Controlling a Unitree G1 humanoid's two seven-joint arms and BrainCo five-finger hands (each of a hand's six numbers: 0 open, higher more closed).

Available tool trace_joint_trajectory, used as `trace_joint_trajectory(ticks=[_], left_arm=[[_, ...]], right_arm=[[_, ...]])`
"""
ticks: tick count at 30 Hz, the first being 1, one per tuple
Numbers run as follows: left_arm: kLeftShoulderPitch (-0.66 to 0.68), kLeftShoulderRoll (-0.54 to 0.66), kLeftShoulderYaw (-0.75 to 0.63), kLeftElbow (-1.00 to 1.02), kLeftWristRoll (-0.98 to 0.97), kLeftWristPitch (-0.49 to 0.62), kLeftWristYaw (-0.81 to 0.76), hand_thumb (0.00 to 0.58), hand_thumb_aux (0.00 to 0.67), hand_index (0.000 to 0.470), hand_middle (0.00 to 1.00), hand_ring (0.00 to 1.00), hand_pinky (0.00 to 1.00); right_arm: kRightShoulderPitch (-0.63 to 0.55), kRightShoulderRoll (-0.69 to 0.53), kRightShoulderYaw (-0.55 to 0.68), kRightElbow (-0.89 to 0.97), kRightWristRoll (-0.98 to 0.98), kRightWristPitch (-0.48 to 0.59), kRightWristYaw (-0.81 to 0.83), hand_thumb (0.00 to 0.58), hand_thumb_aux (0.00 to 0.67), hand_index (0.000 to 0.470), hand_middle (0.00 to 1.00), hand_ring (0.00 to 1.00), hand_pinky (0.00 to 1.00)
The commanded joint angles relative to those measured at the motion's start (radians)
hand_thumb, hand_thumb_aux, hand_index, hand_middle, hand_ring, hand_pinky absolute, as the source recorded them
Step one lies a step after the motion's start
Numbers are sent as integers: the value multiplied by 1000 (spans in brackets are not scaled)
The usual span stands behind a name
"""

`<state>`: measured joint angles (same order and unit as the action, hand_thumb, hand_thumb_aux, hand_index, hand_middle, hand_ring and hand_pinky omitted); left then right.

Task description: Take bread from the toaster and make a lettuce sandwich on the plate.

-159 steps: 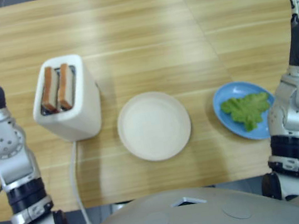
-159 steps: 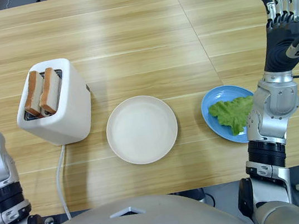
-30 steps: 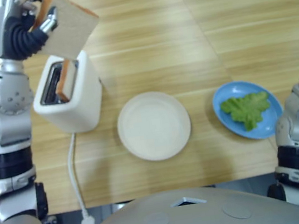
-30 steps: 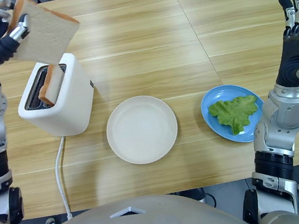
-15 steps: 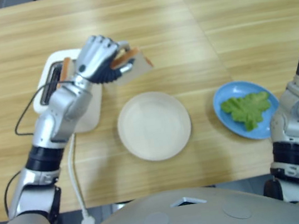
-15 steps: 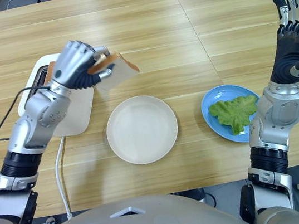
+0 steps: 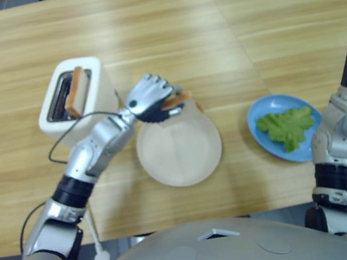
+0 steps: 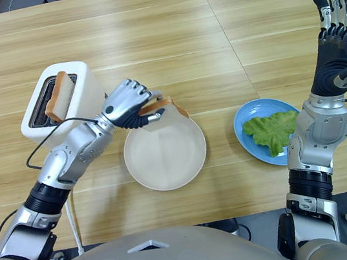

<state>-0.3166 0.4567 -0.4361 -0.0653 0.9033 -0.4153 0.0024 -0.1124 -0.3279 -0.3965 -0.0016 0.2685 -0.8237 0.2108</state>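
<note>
The left hand point(image 8: 129, 102) is hovering over the far left edge of the white plate point(image 8: 165, 164), its fingers curling tightly around a slice of bread point(image 8: 165, 109). The slice is hanging low over the plate's far rim, though whether it is touching I cannot quite tell. Off to the left, the toaster point(image 8: 91, 83) is sitting on the table point(image 8: 178, 31) with a second slice point(image 8: 58, 95) poking up from its slot. To the right of the white plate, a blue plate point(image 8: 243, 142) (a little smaller) is holding a lettuce leaf point(image 8: 270, 130). The right hand point(image 8: 336, 37) is standing raised at the right edge, fingers spread and holding nothing.
</note>
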Motion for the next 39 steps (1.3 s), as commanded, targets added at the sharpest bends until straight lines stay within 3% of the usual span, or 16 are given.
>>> trace_joint_trajectory(ticks=[1, 15, 29, 30, 31, 32, 33, 39], left_arm=[[21, 1, -41, 43, 58, 28, -33, 580, 670, 460, 1000, 1000, 1000], [46, 64, -94, 80, 171, 67, -91, 580, 670, 460, 1000, 1000, 1000], [124, -23, -90, 44, -34, 51, -163, 580, 670, 460, 1000, 1000, 1000], [130, -34, -85, 36, -52, 55, -164, 559, 544, 373, 1000, 1000, 1000], [135, -44, -78, 29, -75, 63, -174, 484, 397, 272, 1000, 1000, 1000], [143, -36, -61, 23, -111, 58, -186, 124, 76, 52, 365, 365, 365], [148, -31, -43, 16, -141, 58, -194, 0, 0, 0, 0, 0, 0], [135, -30, -13, 22, -177, 85, -224, 0, 0, 0, 0, 0, 0]], right_arm=[[6, 3, 2, -6, -9, 8, -3, 0, 0, 0, 0, 0, 0], [20, 9, 7, -39, -35, 25, -24, 0, 0, 0, 0, 0, 0], [32, 7, 8, -78, -51, 44, -35, 0, 0, 0, 0, 0, 0], [33, 7, 8, -80, -52, 45, -35, 0, 0, 0, 0, 0, 0], [33, 7, 8, -81, -56, 46, -36, 0, 0, 0, 0, 0, 0], [33, 6, 8, -82, -59, 47, -36, 0, 0, 0, 0, 0, 0], [33, 6, 8, -83, -61, 47, -37, 0, 0, 0, 0, 0, 0], [35, 9, 9, -90, -72, 46, -43, 0, 0, 0, 0, 0, 0]])
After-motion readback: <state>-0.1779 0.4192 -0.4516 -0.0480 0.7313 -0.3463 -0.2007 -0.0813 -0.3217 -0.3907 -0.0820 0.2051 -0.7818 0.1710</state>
